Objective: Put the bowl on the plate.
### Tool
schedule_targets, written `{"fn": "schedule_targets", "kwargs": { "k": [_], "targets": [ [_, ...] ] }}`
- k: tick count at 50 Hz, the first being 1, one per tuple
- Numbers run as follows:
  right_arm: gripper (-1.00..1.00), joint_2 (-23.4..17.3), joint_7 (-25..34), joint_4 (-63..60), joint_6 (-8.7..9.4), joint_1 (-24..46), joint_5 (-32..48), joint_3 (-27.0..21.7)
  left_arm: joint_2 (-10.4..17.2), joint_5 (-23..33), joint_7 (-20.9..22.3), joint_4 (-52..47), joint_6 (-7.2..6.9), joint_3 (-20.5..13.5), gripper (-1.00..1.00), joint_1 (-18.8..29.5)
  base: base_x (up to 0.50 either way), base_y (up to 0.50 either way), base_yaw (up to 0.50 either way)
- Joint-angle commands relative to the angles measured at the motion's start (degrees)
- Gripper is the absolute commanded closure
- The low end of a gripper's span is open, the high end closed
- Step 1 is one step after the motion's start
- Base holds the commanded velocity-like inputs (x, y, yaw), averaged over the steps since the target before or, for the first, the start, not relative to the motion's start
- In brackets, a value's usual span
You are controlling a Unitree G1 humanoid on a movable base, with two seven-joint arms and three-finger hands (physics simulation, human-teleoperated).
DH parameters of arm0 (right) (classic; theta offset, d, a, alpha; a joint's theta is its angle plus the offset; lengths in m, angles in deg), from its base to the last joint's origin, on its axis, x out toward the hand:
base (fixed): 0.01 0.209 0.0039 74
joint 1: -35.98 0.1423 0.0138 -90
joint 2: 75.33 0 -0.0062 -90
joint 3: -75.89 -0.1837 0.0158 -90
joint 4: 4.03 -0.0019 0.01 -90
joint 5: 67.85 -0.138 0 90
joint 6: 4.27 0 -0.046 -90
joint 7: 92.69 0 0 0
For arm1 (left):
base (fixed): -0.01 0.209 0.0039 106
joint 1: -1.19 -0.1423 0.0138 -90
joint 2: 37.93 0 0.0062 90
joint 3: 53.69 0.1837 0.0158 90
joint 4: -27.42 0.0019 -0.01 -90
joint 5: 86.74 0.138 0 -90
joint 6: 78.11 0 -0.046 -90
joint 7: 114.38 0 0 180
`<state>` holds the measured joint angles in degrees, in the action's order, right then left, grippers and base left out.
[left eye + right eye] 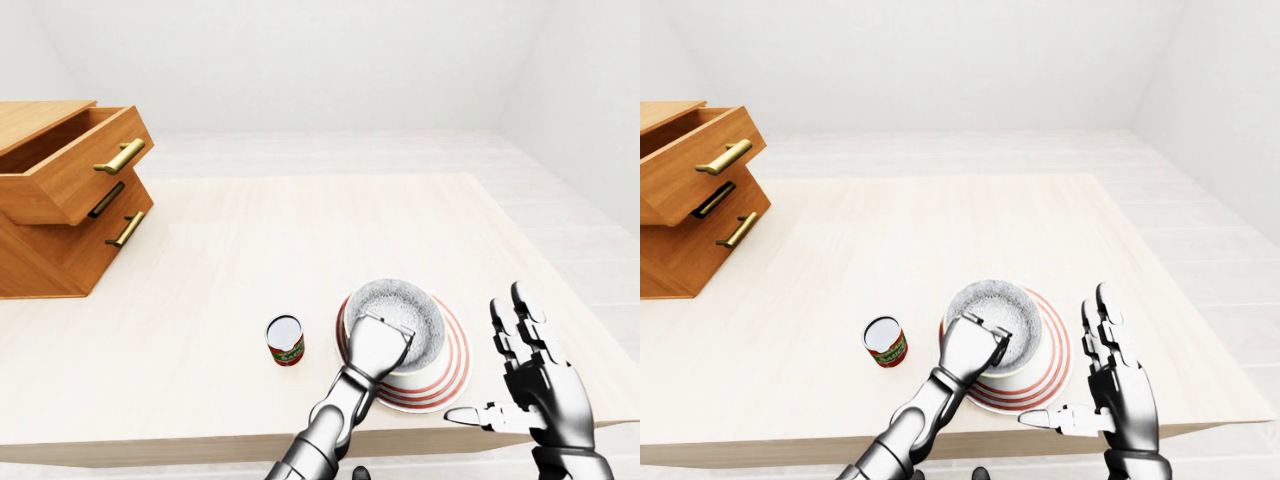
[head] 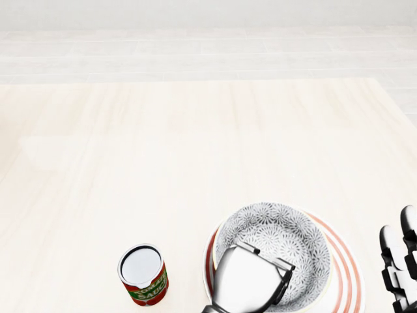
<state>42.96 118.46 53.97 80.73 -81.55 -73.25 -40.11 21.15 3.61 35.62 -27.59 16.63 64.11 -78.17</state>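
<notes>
A grey patterned bowl (image 2: 281,229) stands upright on the left part of a white plate with red rings (image 2: 346,275), near the table's bottom edge in the head view. My left hand (image 2: 270,268) comes up from the bottom and grips the bowl's near rim, with dark fingers hooked over the edge into the bowl. Part of the bowl's inside is hidden by that hand. My right hand (image 1: 502,366) hovers to the right of the plate with fingers spread, open and touching nothing.
A small red tomato-sauce can (image 2: 143,274) stands left of the plate. A wooden drawer cabinet (image 1: 62,200) with its top drawer pulled open sits at the table's left. The table edge (image 1: 200,440) runs just below the plate.
</notes>
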Motion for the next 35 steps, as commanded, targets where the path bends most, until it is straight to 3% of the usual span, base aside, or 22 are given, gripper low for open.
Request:
{"fn": "schedule_targets", "kwargs": {
  "k": [1,20,35],
  "targets": [
    [-1.00,0.03,0.03,0.29,0.00,0.28,0.13,0.04,0.00,-1.25,0.00,1.96,0.26,0.67,1.00,-0.30,0.00,0.00,0.00],
    [-1.00,-0.70,-0.82,2.16,0.00,0.89,0.63,0.61,-0.23,-0.99,0.00,3.33,0.01,0.32,1.00,0.16,0.00,0.00,0.00],
    [-1.00,-2.64,-2.87,4.78,0.00,2.86,1.07,0.90,-0.22,-0.82,0.00,6.28,-0.20,-0.72,0.73,1.86,0.00,0.00,0.00]
  ]
}}
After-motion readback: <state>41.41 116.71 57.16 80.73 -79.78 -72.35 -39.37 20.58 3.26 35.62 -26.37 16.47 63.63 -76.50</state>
